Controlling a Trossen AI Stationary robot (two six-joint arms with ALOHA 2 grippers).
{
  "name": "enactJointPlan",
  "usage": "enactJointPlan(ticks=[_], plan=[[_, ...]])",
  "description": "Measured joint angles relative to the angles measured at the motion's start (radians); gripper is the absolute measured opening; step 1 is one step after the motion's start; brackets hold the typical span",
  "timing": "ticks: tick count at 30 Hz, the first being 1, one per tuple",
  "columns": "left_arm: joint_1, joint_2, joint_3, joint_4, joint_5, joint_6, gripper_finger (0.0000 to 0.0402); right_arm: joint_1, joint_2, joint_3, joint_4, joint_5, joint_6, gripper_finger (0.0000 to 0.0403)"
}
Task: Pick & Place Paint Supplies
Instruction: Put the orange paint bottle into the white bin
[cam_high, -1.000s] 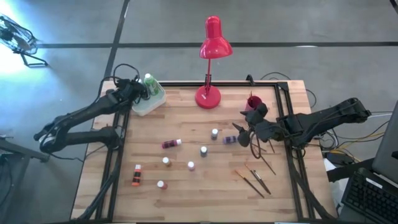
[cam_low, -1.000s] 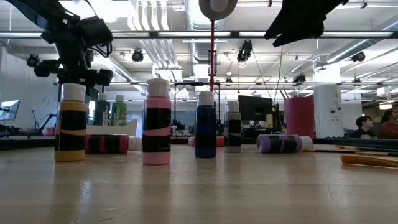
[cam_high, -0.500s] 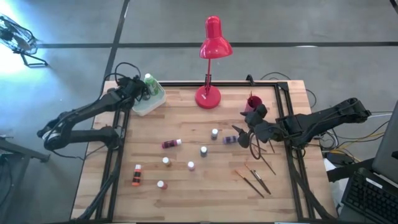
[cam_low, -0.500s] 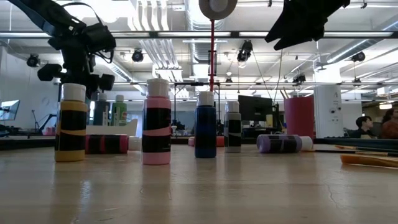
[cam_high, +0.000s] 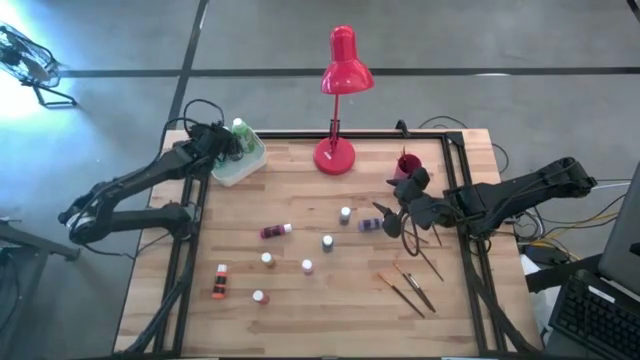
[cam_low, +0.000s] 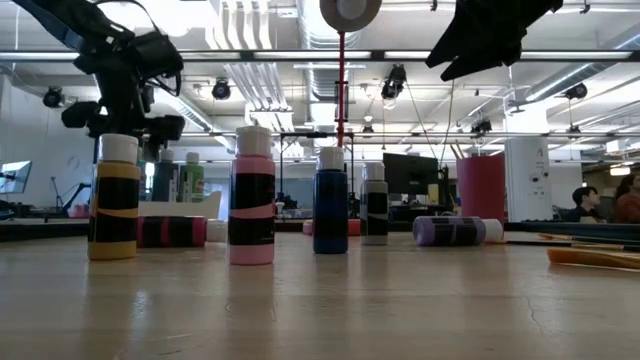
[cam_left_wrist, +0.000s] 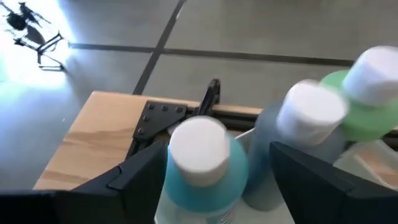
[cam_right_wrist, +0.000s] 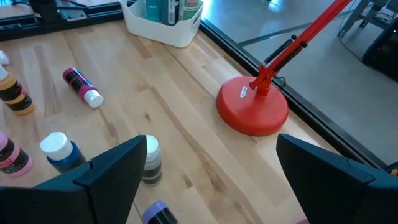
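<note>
My left gripper (cam_high: 228, 143) hangs open over the white bin (cam_high: 240, 165) at the table's far left corner. Its fingers stand on either side of a light-blue, white-capped paint bottle (cam_left_wrist: 202, 168) that is upright in the bin, beside a grey-blue bottle (cam_left_wrist: 298, 134) and a green one (cam_left_wrist: 354, 106). My right gripper (cam_high: 385, 218) hovers open above the table's right half, by a purple bottle (cam_high: 370, 224) lying on its side. Several small bottles (cam_high: 307, 266) stand or lie mid-table. Thin paintbrushes (cam_high: 410, 290) lie flat near the right edge.
A red desk lamp (cam_high: 335, 155) stands at the far middle, and a red cup (cam_high: 407, 163) is to its right. A black frame rail (cam_high: 455, 190) runs along the table's edges. Bare wood shows near the front edge. People sit in the room beyond (cam_low: 585, 200).
</note>
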Motion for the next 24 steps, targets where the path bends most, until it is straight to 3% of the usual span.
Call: enactJointPlan(ticks=[14,18,24], plan=[[-0.001,-0.209,0.208,-0.226,0.016,0.127,0.0289,0.000,0.000,0.000,0.002,-0.002,0.000,0.0306],[-0.001,-0.265,0.279,-0.271,0.120,0.140,0.0289,0.000,0.000,0.000,0.002,-0.001,0.000,0.0294],[-0.002,-0.324,0.335,-0.264,0.425,0.174,0.0289,0.000,0.000,0.000,0.003,0.001,-0.001,0.0278]])
